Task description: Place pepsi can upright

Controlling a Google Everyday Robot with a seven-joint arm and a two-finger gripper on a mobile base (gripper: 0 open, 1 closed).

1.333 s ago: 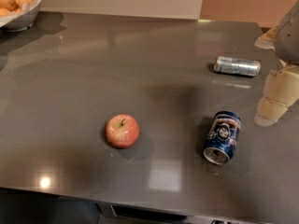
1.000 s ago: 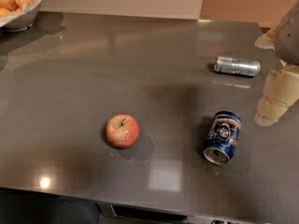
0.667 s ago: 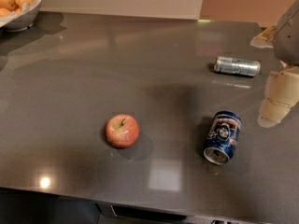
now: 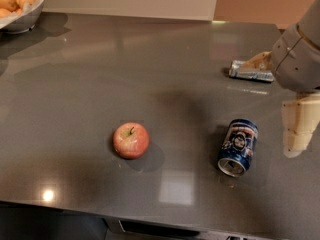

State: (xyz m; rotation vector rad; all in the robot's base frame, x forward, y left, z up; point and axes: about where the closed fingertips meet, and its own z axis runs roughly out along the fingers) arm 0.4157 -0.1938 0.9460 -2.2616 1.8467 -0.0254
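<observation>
The pepsi can (image 4: 238, 146) is dark blue with a round logo. It lies on its side on the dark grey counter (image 4: 150, 84) at the front right, its open silver end toward the front edge. My gripper (image 4: 280, 95) hangs at the right edge of the camera view, just right of and above the can, not touching it. It is open and empty. One cream finger (image 4: 299, 128) points down beside the can, and the other fingertip (image 4: 258, 60) shows further back.
A slimmer silver-and-blue can (image 4: 250, 71) lies on its side at the back right, next to the far fingertip. A red apple (image 4: 131, 140) sits at the front middle. A bowl of fruit (image 4: 20, 4) stands at the back left corner.
My arm has shifted slightly to the left, further into view. The cans and the apple have not moved.
</observation>
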